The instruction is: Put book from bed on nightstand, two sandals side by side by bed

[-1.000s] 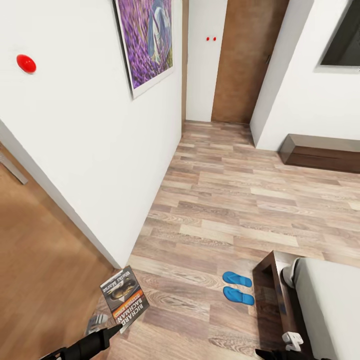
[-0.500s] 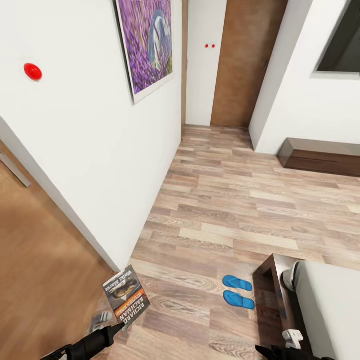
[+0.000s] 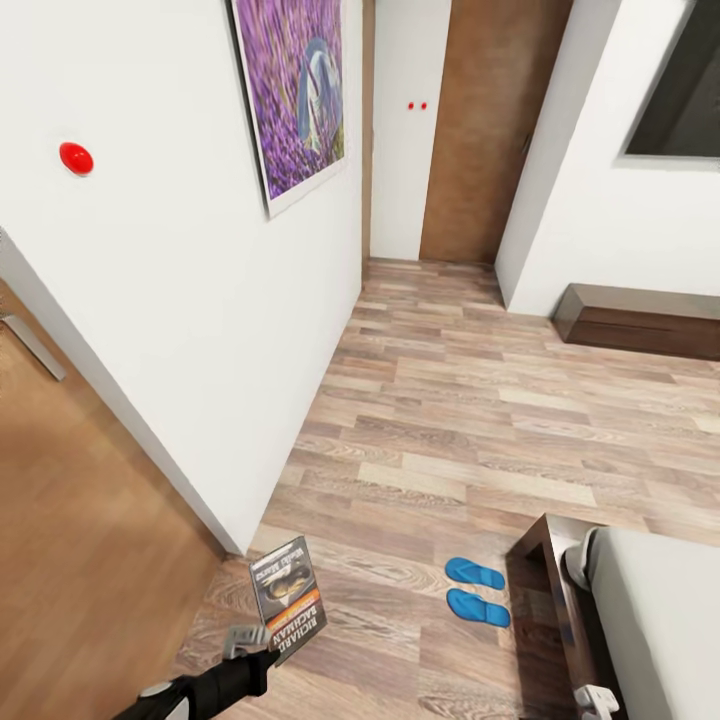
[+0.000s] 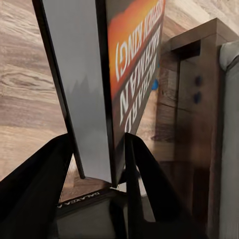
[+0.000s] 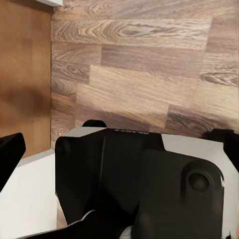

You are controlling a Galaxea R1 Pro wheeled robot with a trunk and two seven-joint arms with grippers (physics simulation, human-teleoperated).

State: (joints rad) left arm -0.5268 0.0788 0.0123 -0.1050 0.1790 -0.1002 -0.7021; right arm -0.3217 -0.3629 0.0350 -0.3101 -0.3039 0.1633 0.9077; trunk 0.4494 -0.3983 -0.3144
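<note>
Left pincer [image 3: 262,655] squeezed book [image 3: 288,597] by bottom edge, held it up over wood floor [image 3: 450,420] near white wall [image 3: 200,300]. In left wrist view, book [image 4: 127,69] sat between dark fingers [image 4: 144,164]. Two blue sandals [image 3: 476,590] lay side by side on floor, just beside corner of bed [image 3: 640,620]. Right pincer [image 3: 598,702] showed at bed edge; cannot tell if open or closed.
</note>
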